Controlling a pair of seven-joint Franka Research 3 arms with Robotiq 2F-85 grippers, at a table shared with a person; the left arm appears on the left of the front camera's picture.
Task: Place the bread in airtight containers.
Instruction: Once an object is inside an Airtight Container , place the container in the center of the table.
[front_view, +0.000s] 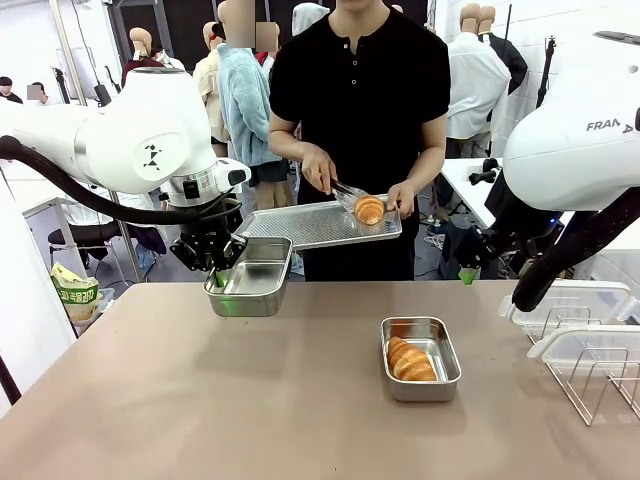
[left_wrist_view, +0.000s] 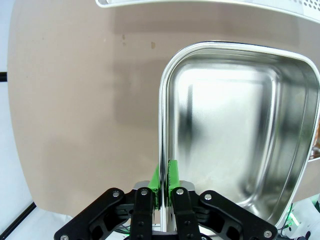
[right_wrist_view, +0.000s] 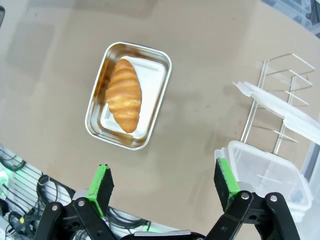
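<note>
Above the brown worktop (front_view: 200, 400), our left claw (left_wrist_view: 165, 176) pinches the empty rectangular steel tin (left_wrist_view: 235, 130); we should hold it level. Our right claw (right_wrist_view: 165, 185) gapes empty.

Croissant (front_view: 411, 361) in rt tin (front_view: 452, 366)

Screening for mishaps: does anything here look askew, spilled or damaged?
No: the left gripper pinches the empty tin's rim and holds it roughly level. The other tin sits flat with its croissant; nothing spilled or damaged.
</note>
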